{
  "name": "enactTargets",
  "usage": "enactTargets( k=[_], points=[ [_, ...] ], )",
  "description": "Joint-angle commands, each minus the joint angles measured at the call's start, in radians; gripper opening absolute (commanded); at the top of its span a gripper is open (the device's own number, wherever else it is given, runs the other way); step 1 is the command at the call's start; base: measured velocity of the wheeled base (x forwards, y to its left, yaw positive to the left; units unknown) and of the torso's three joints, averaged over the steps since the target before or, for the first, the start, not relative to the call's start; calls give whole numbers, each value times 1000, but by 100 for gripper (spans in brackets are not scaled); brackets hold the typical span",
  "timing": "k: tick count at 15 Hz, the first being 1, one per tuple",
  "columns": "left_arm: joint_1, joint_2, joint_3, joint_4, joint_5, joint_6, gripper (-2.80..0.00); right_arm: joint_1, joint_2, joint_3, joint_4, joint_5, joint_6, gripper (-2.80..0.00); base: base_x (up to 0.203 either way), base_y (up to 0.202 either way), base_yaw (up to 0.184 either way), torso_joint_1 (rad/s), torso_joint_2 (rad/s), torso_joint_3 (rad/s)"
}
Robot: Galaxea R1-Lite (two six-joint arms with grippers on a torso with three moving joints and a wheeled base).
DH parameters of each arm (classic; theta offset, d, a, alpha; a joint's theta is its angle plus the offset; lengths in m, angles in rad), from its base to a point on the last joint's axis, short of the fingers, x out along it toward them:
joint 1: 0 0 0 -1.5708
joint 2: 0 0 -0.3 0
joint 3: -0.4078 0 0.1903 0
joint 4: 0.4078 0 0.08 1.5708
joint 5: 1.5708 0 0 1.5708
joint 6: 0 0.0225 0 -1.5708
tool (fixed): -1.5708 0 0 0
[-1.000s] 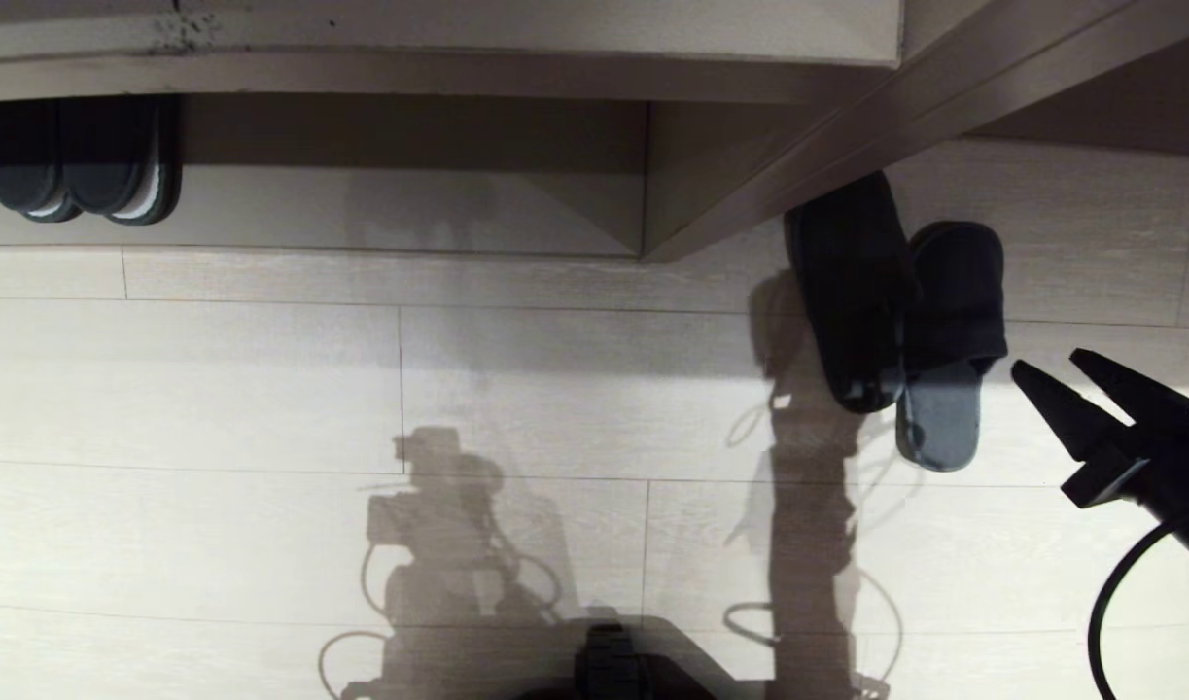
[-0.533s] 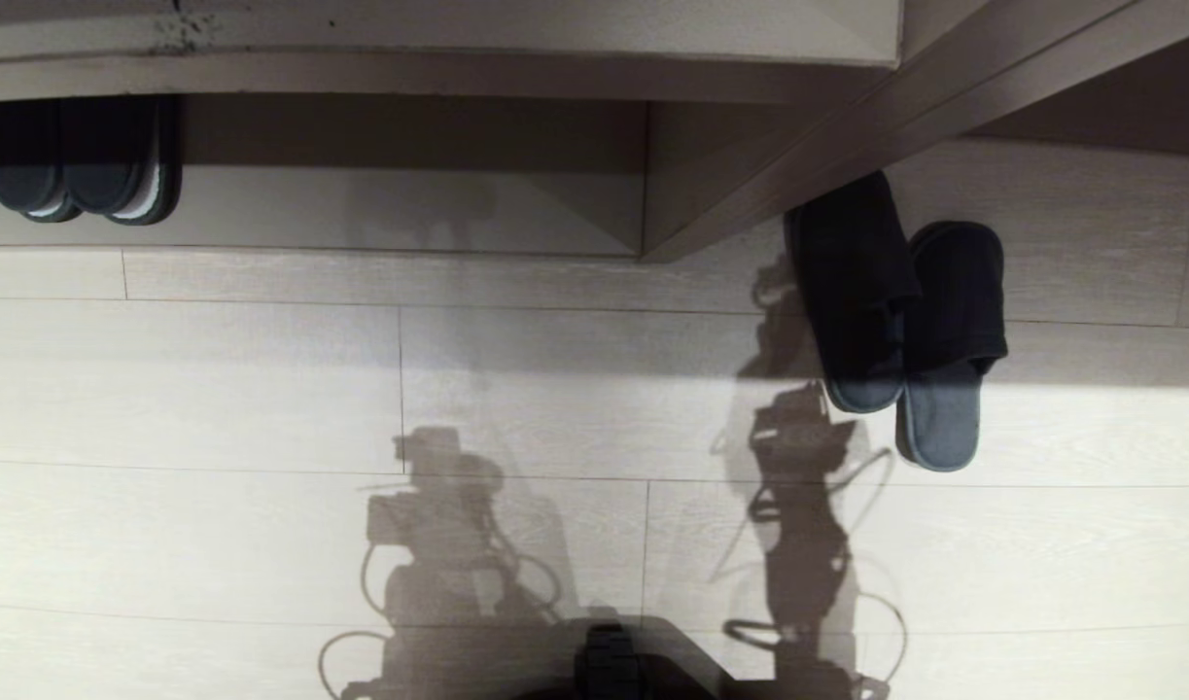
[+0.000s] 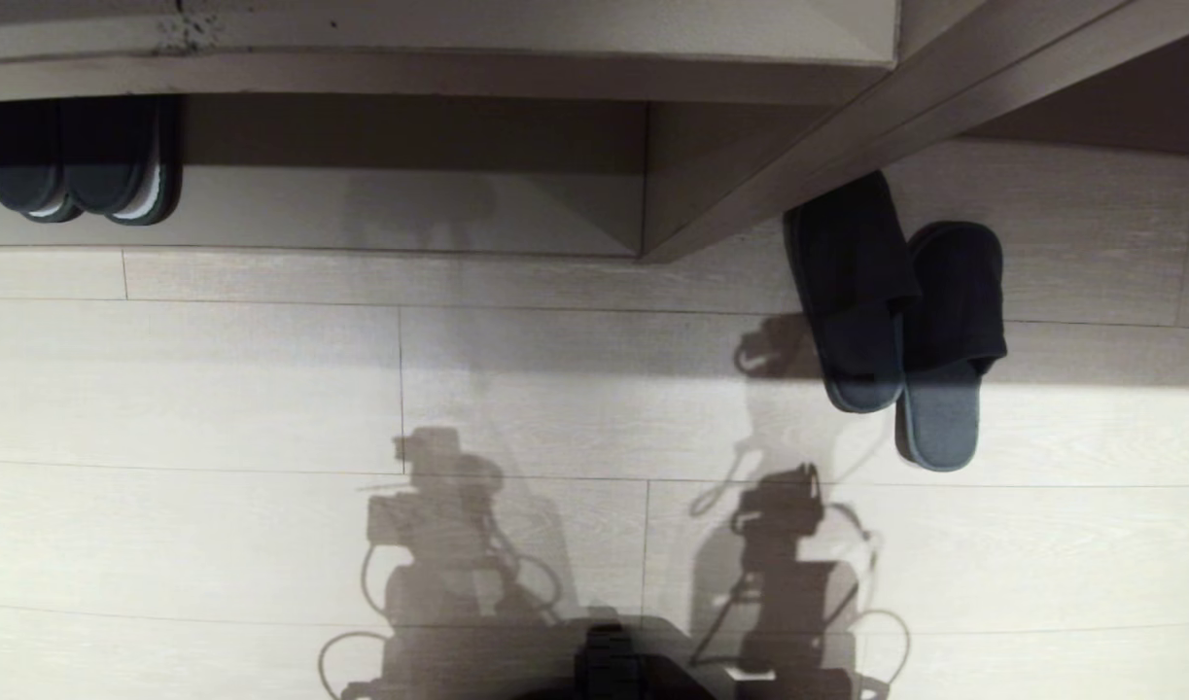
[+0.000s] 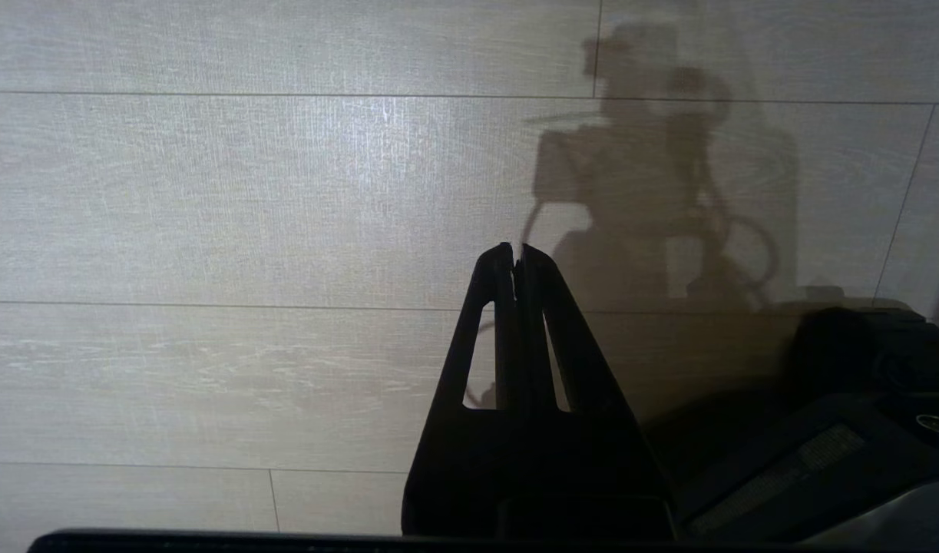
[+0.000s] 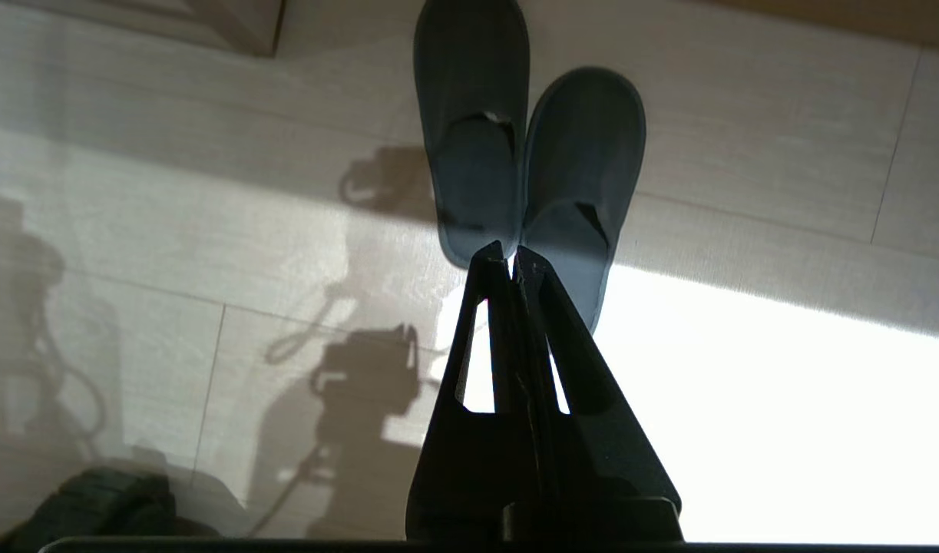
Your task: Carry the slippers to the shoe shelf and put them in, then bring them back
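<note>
The dark grey slippers lie side by side on the pale floor at the right, toes pointing toward the furniture and heels in a bright patch of light. In the right wrist view the slippers lie just beyond my right gripper, which is shut and empty, held above the floor and apart from them. The shoe shelf runs along the top left, an open low compartment with a pale base board. My left gripper is shut over bare floor, holding nothing. Neither arm shows in the head view.
A chunkier black pair with white-edged soles sits at the shelf's far left. A slanted furniture panel reaches down next to the slippers' toes. My base shows at the bottom edge. Arm shadows fall on the floorboards.
My right gripper, open beside the slippers' heels a second ago, has pulled back out of the head view and shut. Its shadow slid toward me. The slippers have not moved.
</note>
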Motion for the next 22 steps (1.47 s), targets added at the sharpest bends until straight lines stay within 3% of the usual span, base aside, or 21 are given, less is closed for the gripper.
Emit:
enactTargets(
  k=[1, 4, 6, 10, 22],
  points=[
    [-1, 0, 0, 0, 0, -2, -280, 1, -57, 38, -3, -1, -1, -280, 0, 0, 0, 0, 0, 0],
    [0, 0, 0, 0, 0, -4, -280, 10, -186, 120, 33, -1, -1, -280, 0, 0, 0, 0, 0, 0],
    [0, 0, 0, 0, 0, -4, -280, 13, -263, 157, 146, -17, 0, -280, 0, 0, 0, 0, 0, 0],
    [0, 0, 0, 0, 0, -1, -280, 14, -255, 171, 388, -124, 13, -280, 0, 0, 0, 0, 0, 0],
    [0, 1, 1, 0, 0, -11, -280, 14, -256, 174, 372, -132, 53, -280, 0, 0, 0, 3, 2, 149]
  ],
)
